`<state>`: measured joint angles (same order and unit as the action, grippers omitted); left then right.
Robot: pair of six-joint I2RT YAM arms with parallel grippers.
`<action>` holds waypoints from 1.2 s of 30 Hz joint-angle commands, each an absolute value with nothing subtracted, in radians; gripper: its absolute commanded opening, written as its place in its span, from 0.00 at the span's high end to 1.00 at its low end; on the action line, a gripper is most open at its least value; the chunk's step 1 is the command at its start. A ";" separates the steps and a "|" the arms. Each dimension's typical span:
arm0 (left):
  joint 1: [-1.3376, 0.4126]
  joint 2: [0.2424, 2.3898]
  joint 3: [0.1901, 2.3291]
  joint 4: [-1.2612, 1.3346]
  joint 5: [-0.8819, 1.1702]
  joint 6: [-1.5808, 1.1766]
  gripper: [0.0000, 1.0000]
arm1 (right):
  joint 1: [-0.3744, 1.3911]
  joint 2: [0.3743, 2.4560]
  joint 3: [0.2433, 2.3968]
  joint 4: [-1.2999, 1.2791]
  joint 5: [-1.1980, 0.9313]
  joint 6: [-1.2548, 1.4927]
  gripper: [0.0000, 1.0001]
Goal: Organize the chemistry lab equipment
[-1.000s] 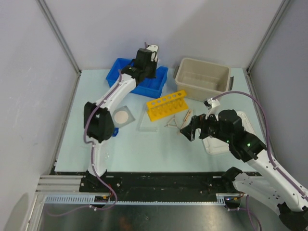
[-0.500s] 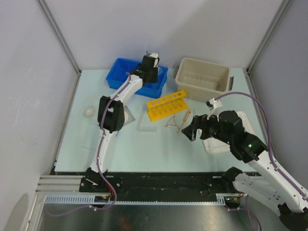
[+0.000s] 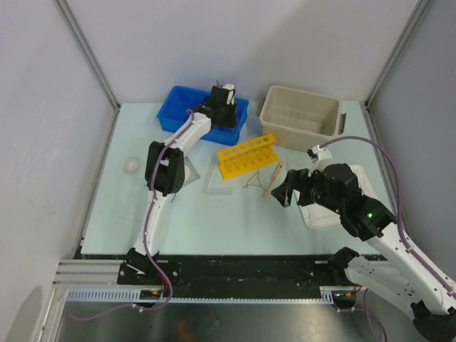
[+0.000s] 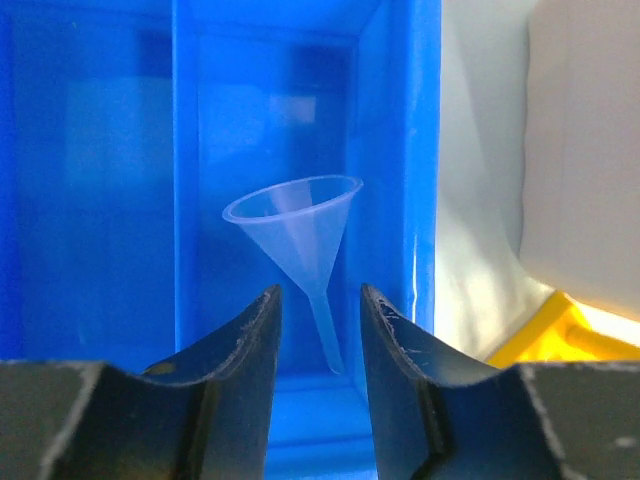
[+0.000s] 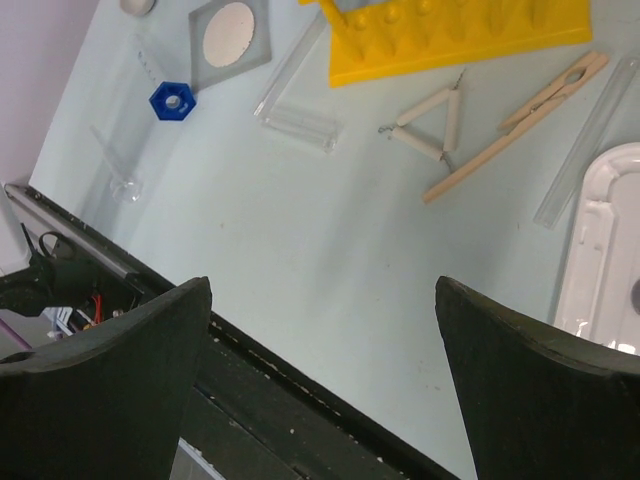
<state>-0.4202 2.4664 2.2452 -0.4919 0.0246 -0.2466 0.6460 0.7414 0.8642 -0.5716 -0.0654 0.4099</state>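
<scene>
A clear funnel (image 4: 300,225) lies in the right compartment of the blue divided bin (image 4: 400,120). My left gripper (image 4: 320,300) hangs just above it with the jaws a little apart, and the stem shows in the gap, untouched. In the top view that gripper (image 3: 222,107) is over the bin (image 3: 174,114). My right gripper (image 5: 322,285) is wide open and empty above bare table, near the wooden clamp stick (image 5: 515,125) and the wire triangle (image 5: 430,125). The yellow rack (image 5: 460,35), the square gauze (image 5: 230,32) and the tiny blue piece (image 5: 172,101) lie farther off.
The beige tub (image 3: 299,117) stands at the back right. Its white lid (image 3: 324,215) lies under my right arm. Clear glass tubes (image 5: 300,120) lie beside the rack. A small white ball (image 3: 132,165) sits at the left. The table's front edge is well in front of my right gripper.
My left arm has swung its elbow inward and lowered the gripper to the blue bin, covering part of the gauze and uncovering the white ball. My right gripper has barely moved.
</scene>
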 commanded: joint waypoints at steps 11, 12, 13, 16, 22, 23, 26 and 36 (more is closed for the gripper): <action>-0.413 1.953 1.899 -0.480 0.112 -0.271 0.54 | 0.628 0.783 0.885 -0.630 0.092 0.517 0.01; -0.413 1.908 1.854 -0.479 0.116 -0.270 0.54 | 0.626 0.787 0.885 -0.640 0.110 0.524 0.01; -0.413 1.863 1.802 -0.480 0.121 -0.270 0.53 | 0.621 0.792 0.885 -0.648 0.121 0.528 0.00; -0.413 1.722 1.605 -0.480 0.150 -0.276 0.53 | 0.608 0.818 0.885 -0.669 0.125 0.529 0.01; -0.424 1.418 1.259 -0.480 0.195 -0.287 0.50 | 0.597 0.875 0.856 -0.669 0.130 0.542 0.01; -0.425 1.371 1.212 -0.480 0.198 -0.294 0.50 | 0.597 0.882 0.849 -0.661 0.125 0.547 0.01; -0.413 1.238 1.083 -0.480 0.136 -0.337 0.49 | 0.595 0.905 0.832 -0.626 0.091 0.552 0.01; -0.131 1.010 0.829 -0.480 -0.043 -0.650 0.33 | 0.605 0.962 0.799 -0.524 -0.030 0.581 0.05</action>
